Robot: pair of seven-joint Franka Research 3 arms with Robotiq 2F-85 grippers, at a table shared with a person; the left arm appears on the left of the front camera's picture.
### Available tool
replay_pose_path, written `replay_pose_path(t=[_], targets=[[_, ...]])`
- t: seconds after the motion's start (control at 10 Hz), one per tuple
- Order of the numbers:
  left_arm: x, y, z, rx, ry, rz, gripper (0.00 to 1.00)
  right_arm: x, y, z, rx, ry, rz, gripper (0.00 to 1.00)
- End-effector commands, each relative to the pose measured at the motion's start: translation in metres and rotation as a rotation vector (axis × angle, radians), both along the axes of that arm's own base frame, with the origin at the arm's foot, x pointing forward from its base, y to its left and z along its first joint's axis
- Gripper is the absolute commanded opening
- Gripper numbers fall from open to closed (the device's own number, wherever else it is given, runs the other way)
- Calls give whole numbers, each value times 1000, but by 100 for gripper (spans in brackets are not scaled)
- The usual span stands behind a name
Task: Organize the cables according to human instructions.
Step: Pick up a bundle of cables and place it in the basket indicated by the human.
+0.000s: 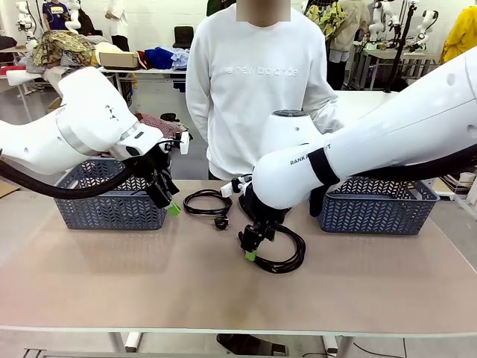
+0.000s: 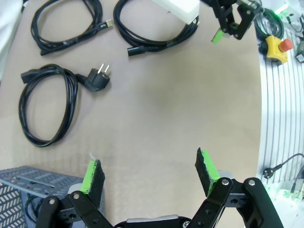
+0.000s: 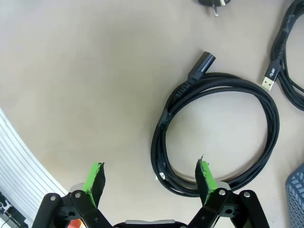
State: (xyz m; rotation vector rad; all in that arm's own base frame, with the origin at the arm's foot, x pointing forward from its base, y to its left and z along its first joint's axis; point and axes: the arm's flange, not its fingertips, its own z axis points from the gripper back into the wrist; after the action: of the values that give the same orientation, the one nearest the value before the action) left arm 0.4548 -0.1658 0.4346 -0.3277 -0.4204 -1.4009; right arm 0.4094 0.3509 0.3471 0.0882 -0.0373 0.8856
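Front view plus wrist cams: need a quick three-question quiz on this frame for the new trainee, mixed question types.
1. True or false: the right gripper is shut on the coiled cable under it.
2. How many baskets stand on the table? A one, B two, C three.
3. Fill in: the cable with the two-pin plug lies nearer the ___ basket.
Key: 1 false, its jaws stand open over the coil. 2 B. 3 left.
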Motion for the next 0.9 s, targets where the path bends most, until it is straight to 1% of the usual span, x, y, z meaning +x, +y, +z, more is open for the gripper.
replay_pose_path(t=[0.0,0.5,0.8], targets=[[1,1,1,-1,0,2,100,7,13,-5,-29,-41,-27,100],[1,1,1,-1,0,2,100,17,18,-32,-35,-57,-63,100],[1,1,1,-1,0,2,100,22,19,-40,-44,-66,-79,100]])
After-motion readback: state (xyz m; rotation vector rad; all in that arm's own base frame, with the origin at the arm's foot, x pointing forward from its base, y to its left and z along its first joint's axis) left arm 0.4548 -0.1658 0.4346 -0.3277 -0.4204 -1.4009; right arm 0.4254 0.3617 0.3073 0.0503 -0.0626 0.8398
